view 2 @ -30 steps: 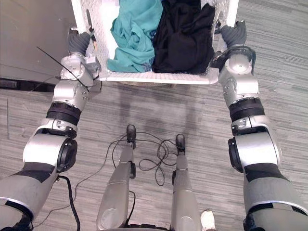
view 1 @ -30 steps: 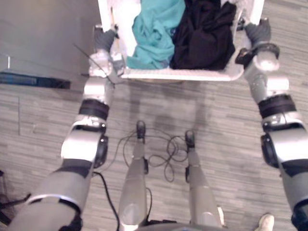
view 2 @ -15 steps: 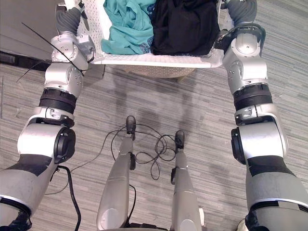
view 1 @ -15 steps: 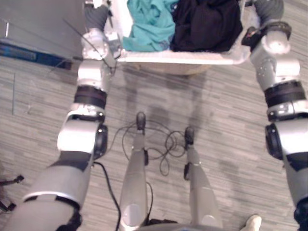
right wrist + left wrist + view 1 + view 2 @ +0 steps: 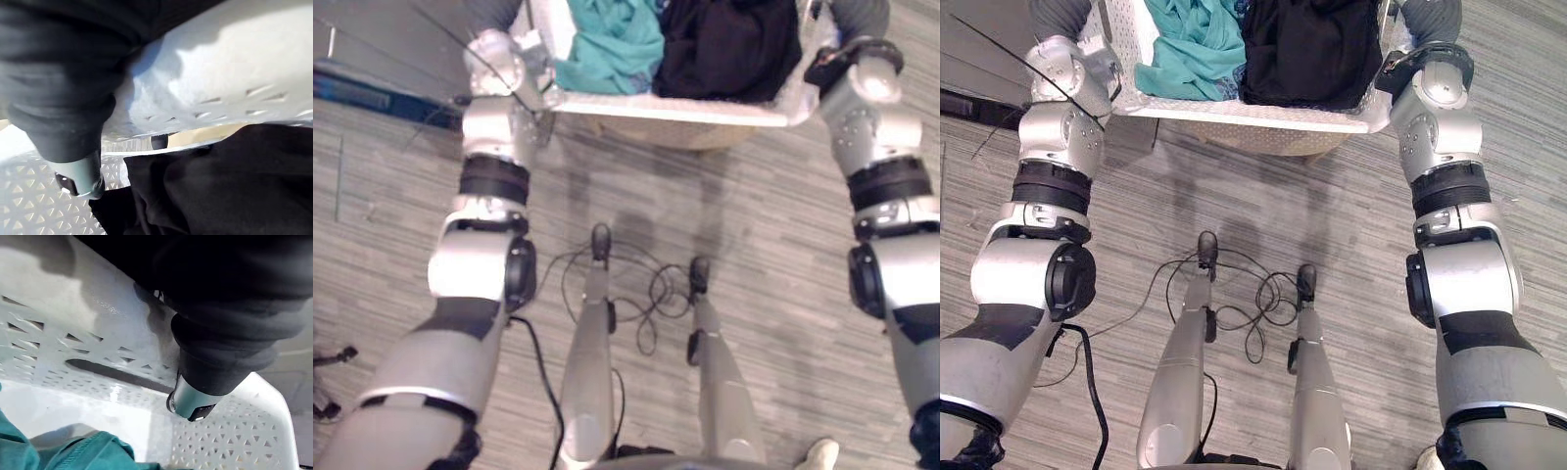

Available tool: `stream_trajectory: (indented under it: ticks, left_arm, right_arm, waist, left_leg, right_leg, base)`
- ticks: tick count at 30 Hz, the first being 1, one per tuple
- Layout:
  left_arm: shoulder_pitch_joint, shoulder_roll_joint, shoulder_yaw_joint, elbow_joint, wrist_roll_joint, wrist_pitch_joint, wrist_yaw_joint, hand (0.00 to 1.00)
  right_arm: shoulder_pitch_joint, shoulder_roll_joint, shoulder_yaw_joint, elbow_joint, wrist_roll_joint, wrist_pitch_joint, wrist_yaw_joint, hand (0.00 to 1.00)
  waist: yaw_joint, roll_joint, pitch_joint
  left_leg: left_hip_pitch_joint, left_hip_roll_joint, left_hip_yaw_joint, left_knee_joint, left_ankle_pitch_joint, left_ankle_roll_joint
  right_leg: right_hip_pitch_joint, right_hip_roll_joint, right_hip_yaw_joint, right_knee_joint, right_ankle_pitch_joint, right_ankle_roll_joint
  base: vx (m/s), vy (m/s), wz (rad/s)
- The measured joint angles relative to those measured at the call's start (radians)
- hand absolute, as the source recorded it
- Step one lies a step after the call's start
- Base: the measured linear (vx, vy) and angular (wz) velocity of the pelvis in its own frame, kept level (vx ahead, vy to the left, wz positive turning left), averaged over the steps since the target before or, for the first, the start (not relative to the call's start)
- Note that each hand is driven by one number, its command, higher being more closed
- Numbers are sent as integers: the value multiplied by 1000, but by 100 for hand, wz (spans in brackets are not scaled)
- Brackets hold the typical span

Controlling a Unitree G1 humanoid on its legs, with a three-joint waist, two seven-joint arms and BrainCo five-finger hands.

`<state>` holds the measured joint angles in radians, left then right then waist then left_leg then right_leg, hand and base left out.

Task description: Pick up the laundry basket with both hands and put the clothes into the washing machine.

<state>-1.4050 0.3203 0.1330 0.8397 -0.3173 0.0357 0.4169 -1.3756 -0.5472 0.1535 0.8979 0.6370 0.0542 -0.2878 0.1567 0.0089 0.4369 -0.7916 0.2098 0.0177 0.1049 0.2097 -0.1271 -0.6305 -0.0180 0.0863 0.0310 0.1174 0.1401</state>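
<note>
Two robot hands (image 5: 215, 352) (image 5: 63, 107) on basket (image 5: 1263, 117) sides.

Grey streaked floor (image 5: 773, 245) meets a smooth grey panel (image 5: 372, 39) along a dark strip (image 5: 362, 96).

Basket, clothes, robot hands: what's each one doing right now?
laundry basket: resting on a round stand between both arms, open on top, with clothes inside.
teal clothes: crumpled in the basket's left half.
black clothes: crumpled in the right half, touching the teal ones.
left hand: against the basket's left wall; its grip is hidden.
right hand: against the basket's right wall; its grip is hidden.
</note>
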Motion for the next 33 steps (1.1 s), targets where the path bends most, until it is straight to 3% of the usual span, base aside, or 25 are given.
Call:
stream_trajectory:
  ticks: [7, 24, 33]
  left_arm:
    - [-77, 0, 27, 4, -4, -2, 2, 0]
    - [-107, 19, 54, 36, -2, 18, 1, 0]
    - [-107, 15, 78, 36, 8, 28, 2, 0]
  right_arm:
    - [-7, 26, 4, 68, -11, 44, 7, 0]
    - [-102, 14, -38, 69, -25, 44, 30, 0]
    - [-128, 19, -68, 69, -93, 55, 28, 0]
  waist:
    - [-7, 0, 0]
    - [-10, 0, 0]
    - [-12, 1, 0]
  left_leg:
    - [-4, 0, 4, 0, 0, 0]
    - [-45, -4, 11, 2, 1, 0]
    - [-64, -4, 12, 17, 1, 0]
  right_leg:
    - [-9, -1, 2, 3, 0, 0]
    - [-74, -5, 0, 38, -5, -6]
    - [-94, -6, 1, 54, -7, -8]
  base:
    - [-2, 1, -1]
    - [-3, 2, -1]
    - [0, 0, 0]
